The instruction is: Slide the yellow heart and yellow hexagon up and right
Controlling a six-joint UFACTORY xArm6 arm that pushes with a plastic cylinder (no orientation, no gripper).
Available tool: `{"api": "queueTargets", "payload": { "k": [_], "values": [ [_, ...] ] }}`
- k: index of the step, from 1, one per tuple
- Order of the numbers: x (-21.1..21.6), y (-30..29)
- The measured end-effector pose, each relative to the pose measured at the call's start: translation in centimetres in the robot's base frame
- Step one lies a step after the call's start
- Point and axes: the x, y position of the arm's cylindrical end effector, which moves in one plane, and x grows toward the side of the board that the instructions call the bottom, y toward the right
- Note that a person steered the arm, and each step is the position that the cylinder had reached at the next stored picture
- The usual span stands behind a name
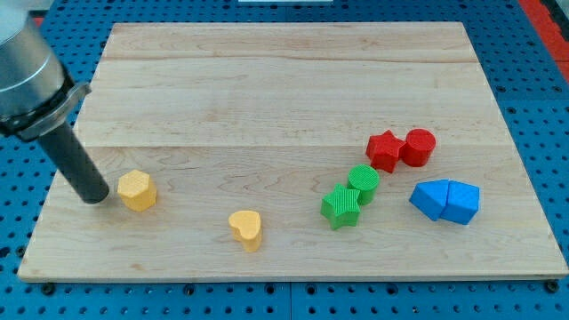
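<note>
A yellow hexagon (137,190) lies at the lower left of the wooden board (267,89). A yellow heart (245,228) lies to its right, nearer the view's bottom. My tip (93,199) rests on the board just left of the yellow hexagon, a small gap away from it. The rod rises up and left to the grey arm body at the view's top left.
A green star (341,206) and green cylinder (364,182) touch right of centre. A red star (384,149) and red cylinder (418,147) sit above them. Two blue blocks (444,200) lie together at the right. A blue pegboard surrounds the board.
</note>
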Motion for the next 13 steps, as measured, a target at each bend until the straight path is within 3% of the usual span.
{"api": "queueTargets", "payload": {
  "k": [1,2,3,4,6,7,8,10,13],
  "values": [
    [0.5,6.6],
    [3.9,10.2],
    [7.6,7.9],
    [8.9,13.7],
    [7.2,18.8],
    [10.4,16.0],
    [6.7,11.4],
    [4.8,19.7],
    [4.8,19.7]
  ]
}}
